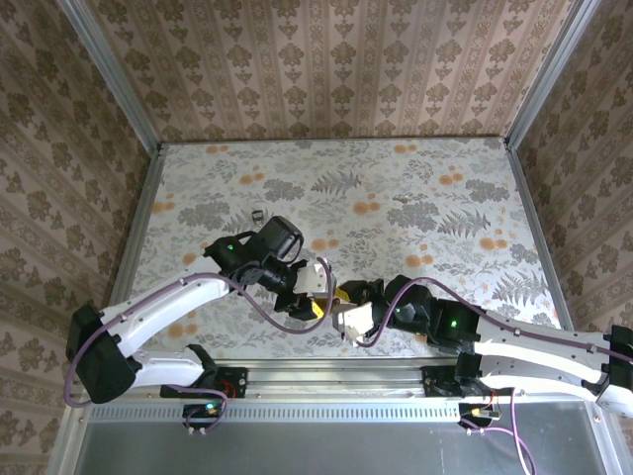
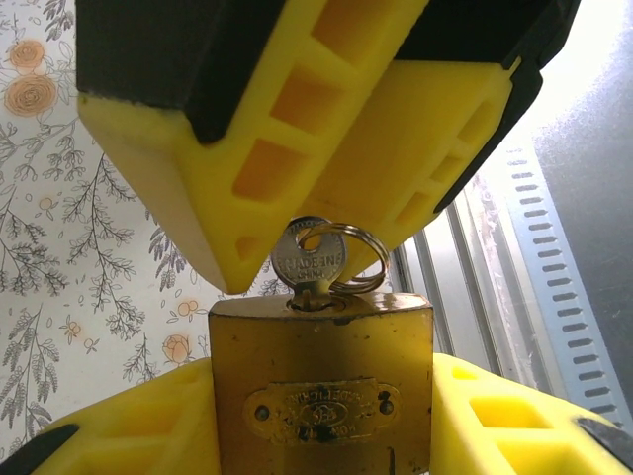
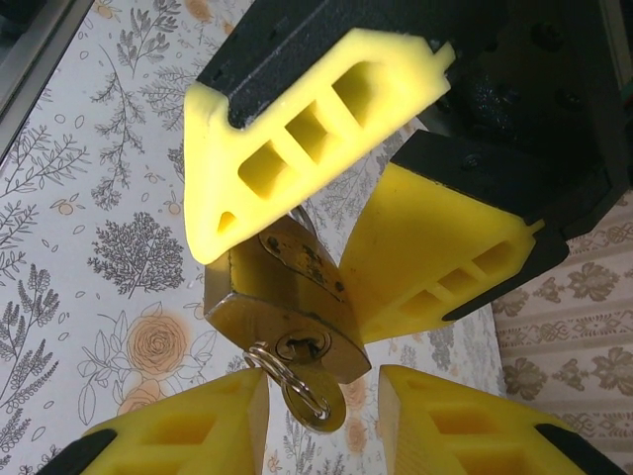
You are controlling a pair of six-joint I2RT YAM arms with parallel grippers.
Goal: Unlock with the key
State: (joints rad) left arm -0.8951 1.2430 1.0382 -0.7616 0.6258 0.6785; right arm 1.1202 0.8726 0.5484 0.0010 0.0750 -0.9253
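A brass-gold padlock [image 2: 321, 386] is held above the table, with my left gripper [image 2: 321, 376] shut on its body. The key [image 2: 309, 259], on a wire ring, sits in the keyhole on the padlock's underside [image 3: 302, 346], and its round head [image 3: 318, 401] hangs out. My right gripper [image 3: 324, 386] is open around that head, with a small gap on each side. In the top view, the left gripper [image 1: 302, 292] and right gripper [image 1: 343, 309] meet tip to tip near the table's front edge. The shackle is partly hidden.
The floral table [image 1: 396, 218] has a small dark item [image 1: 259, 214] behind the left arm and a small speck [image 1: 401, 198] farther back. A metal rail [image 1: 326, 368] runs along the near edge. Wallpapered walls [image 1: 326, 69] close in three sides.
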